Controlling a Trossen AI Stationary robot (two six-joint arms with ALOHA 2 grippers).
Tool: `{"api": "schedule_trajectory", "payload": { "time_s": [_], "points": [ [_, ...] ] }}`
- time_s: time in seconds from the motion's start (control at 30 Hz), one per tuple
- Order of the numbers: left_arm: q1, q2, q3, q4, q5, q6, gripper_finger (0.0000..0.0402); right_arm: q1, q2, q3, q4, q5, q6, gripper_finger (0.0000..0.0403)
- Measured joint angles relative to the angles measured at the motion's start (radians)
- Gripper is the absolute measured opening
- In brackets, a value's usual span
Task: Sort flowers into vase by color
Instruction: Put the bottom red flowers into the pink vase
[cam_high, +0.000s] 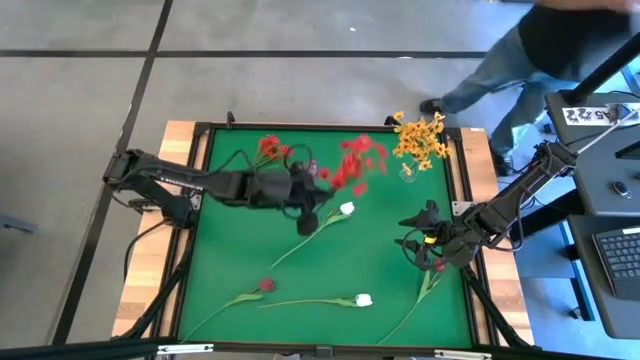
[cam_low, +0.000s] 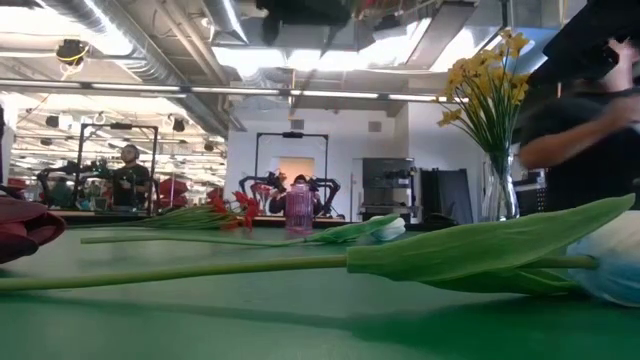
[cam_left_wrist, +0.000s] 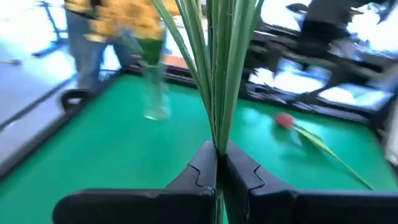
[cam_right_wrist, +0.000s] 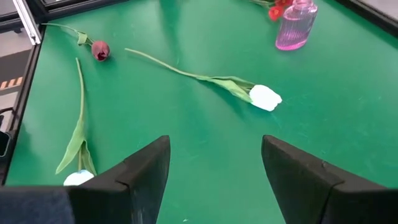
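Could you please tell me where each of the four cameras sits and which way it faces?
High view: overhead, looking down on the green table mat and both arms.
Low view: at mat height, level toward the room; both arms show in part.
Left wrist view: behind the left end effector, shut on green stems.
Right wrist view: behind the open right end effector.
Shared: the clear pink glass vase also shows low.

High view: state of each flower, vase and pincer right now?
Left pincer: shut on red spray stems, lifted.
Right pincer: open, empty, over the mat.
Yellow spray: upright in clear vase.
Pink vase: upright, nothing seen in it.
White buds: lying flat.
Maroon bud: lying flat.
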Motion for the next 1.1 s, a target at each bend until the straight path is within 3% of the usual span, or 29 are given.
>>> {"api": "schedule_trajectory", "payload": {
  "time_s": [0.2,0.47,0.77,1.1],
  "points": [
    [0.156,0.001,-0.059,0.248,0.082,0.037,0.0000,0.000,0.000,0.000,0.002,0.009,-0.031,0.0253],
    [0.307,0.001,-0.178,0.379,0.045,0.052,0.0000,0.000,0.000,0.000,0.002,0.034,-0.036,0.0253],
    [0.389,0.001,-0.319,0.555,0.046,0.032,0.0000,0.000,0.000,0.000,0.004,0.060,-0.053,0.0253],
    [0.450,0.001,-0.357,0.613,0.054,0.050,0.0000,0.000,0.000,0.000,0.004,0.060,-0.052,0.0253]
  ]
}}
